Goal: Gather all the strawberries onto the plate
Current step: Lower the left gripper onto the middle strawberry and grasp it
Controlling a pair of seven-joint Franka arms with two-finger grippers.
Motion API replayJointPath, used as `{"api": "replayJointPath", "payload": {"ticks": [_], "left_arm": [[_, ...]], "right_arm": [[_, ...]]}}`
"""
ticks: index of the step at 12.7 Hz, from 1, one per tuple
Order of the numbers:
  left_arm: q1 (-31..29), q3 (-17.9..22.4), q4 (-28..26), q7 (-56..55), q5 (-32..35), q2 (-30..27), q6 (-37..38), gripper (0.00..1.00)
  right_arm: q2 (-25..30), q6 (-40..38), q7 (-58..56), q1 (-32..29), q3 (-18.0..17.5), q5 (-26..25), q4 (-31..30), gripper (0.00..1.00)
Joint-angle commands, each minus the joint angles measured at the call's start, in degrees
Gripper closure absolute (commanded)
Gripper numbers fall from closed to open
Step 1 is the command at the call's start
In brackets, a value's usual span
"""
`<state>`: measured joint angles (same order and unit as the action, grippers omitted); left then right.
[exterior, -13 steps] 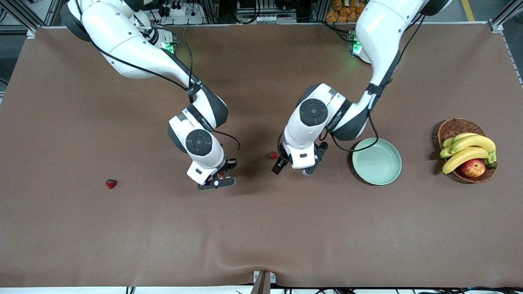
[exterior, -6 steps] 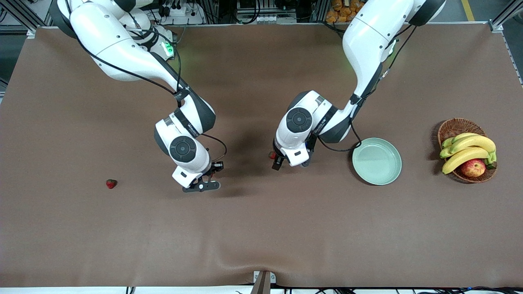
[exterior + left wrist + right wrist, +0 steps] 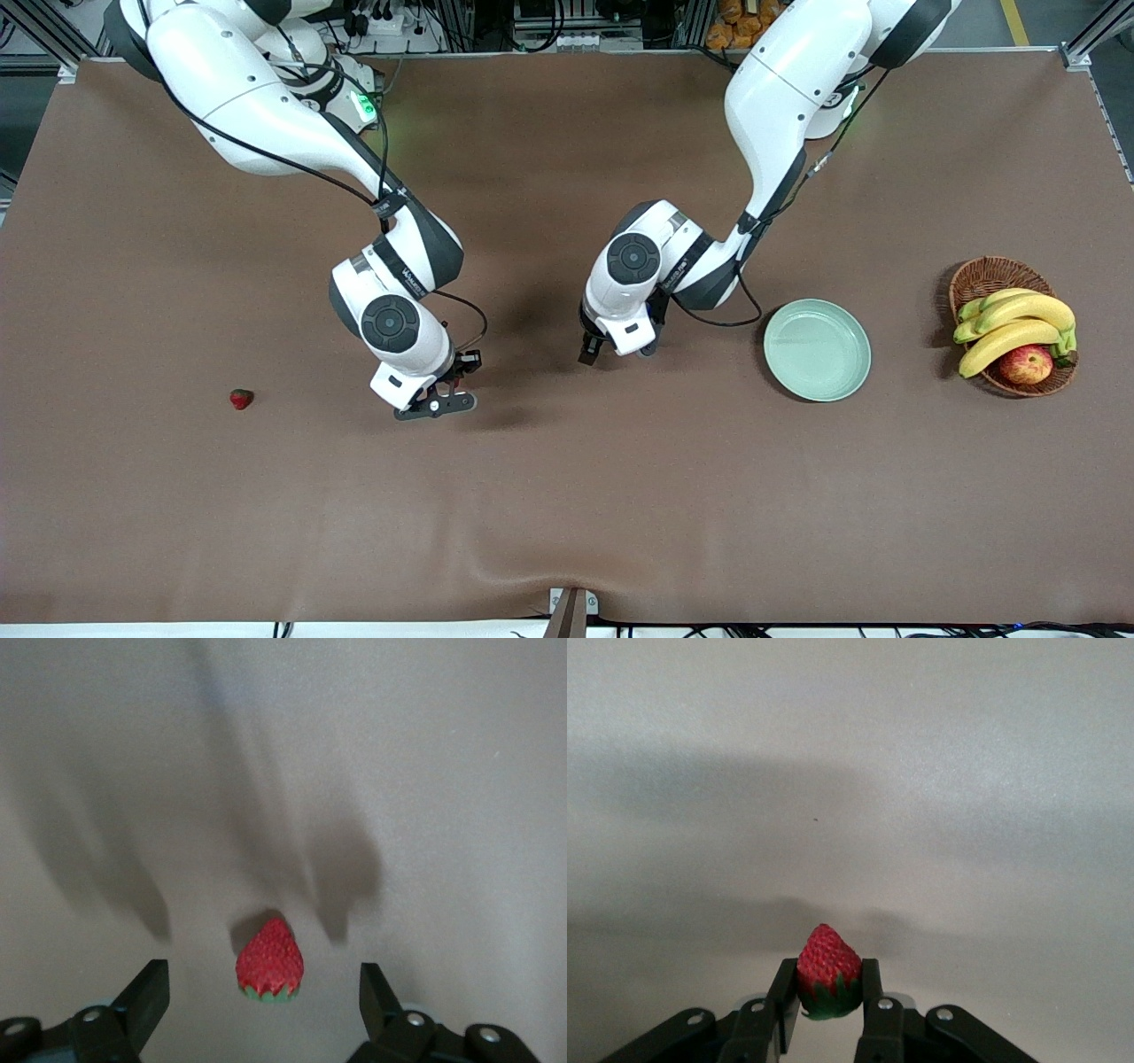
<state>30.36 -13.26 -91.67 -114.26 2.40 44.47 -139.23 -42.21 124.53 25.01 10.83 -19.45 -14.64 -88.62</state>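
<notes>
Lying between the left end effector's (image 3: 263, 1005) spread fingers, a strawberry (image 3: 269, 961).

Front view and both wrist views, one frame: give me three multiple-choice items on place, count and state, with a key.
1. Where is the plate?
A. Between the left arm and the basket
B. In the basket
C. Under the right arm

2. How many strawberries lie in the plate?
A. None
B. One
C. Three

3. What is the right end effector doing?
A. Open over the bare table
B. Shut on a strawberry
C. Shut on the apple

Key: 1 A, the front view shows it there. 2 A, the plate is bare. 3 B, the right wrist view shows the berry between the fingers.
</notes>
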Motion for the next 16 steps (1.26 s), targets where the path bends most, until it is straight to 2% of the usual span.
{"api": "replayJointPath", "payload": {"ticks": [1, 2, 3, 5, 6, 7, 9, 12, 14, 16], "left_arm": [[0.3, 0.5, 0.0, -0.9, 0.1, 1.4, -2.8, 0.10], [0.3, 0.5, 0.0, -1.0, 0.1, 1.4, -2.9, 0.14], [0.3, 0.4, 0.0, -1.0, 0.1, 1.4, -2.9, 0.25], [0.8, 0.4, 0.1, -1.0, 0.1, 1.5, -2.9, 0.56], [1.1, 0.5, 0.1, -0.7, 0.2, 1.5, -2.9, 0.80], [0.9, 0.5, 0.1, 0.3, 0.2, 1.2, -2.8, 1.00], [0.1, 0.8, -0.3, 5.8, 0.3, -0.8, -1.9, 1.00], [-5.5, 0.7, -0.4, 15.1, 0.6, -8.2, 6.6, 1.00], [-9.8, 0.2, -0.5, 17.7, 0.6, -12.2, 8.4, 1.00], [-14.2, 0.1, -1.0, 24.1, -0.3, -15.8, 12.6, 1.00]], "right_arm": [[1.3, 1.9, -1.1, -0.8, -0.9, 0.7, -2.2, 0.91], [1.3, 2.3, -1.1, -0.8, -0.9, 0.7, -2.3, 0.91], [1.3, 2.4, -1.1, -0.8, -0.9, 0.7, -2.3, 0.91], [1.2, 2.5, -1.0, -0.6, -0.9, 0.7, -2.3, 0.91], [1.2, 2.7, -0.7, -0.5, -0.9, 0.7, -2.2, 0.91], [1.2, 3.3, -0.2, 0.0, -0.9, 0.7, -2.2, 0.91], [1.2, 3.8, 0.3, 0.6, -0.9, 0.8, -2.2, 0.91], [1.2, 4.5, 1.4, 1.7, -0.9, 2.9, -1.6, 0.91], [1.0, 6.9, 1.4, 3.1, -0.9, 6.0, -1.5, 0.91], [0.0, 8.4, 1.4, 5.2, -0.8, 6.1, -0.3, 0.91]]}}
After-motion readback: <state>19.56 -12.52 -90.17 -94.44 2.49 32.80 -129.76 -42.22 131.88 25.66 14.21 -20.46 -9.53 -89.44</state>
